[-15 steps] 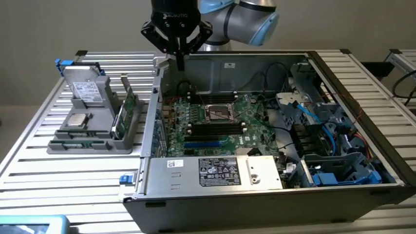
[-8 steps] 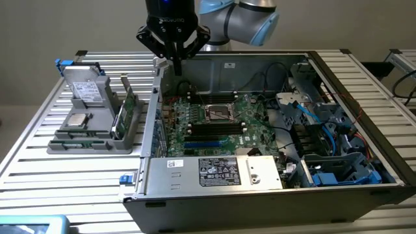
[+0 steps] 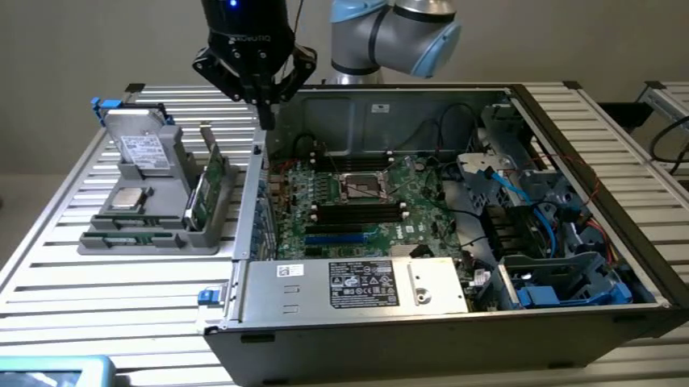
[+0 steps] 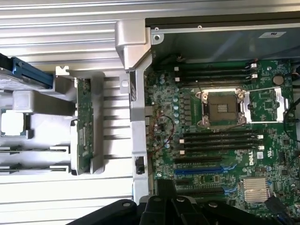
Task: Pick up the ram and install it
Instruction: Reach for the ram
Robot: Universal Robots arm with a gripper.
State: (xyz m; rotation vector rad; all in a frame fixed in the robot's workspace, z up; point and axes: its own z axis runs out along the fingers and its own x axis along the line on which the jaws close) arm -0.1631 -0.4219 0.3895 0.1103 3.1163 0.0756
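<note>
Your ram (image 3: 198,201) stands on edge in the gray holder (image 3: 129,239), on the exterior view's left of the open case (image 3: 356,326). It is likely light, stiff and fragile: grip its board edges, not the chips. The tool (image 3: 264,119) hangs above the case wall; it is clenched, with nothing in it.

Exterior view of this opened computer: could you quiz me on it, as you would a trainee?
1. True or false: the pincer hangs above the case wall nearest the grey holder.
2. The ram stands in: A the grey holder; B the motherboard; C the pincer.
3. What colour are the long memory slots?
Key: 1 true; 2 A; 3 black.
</note>
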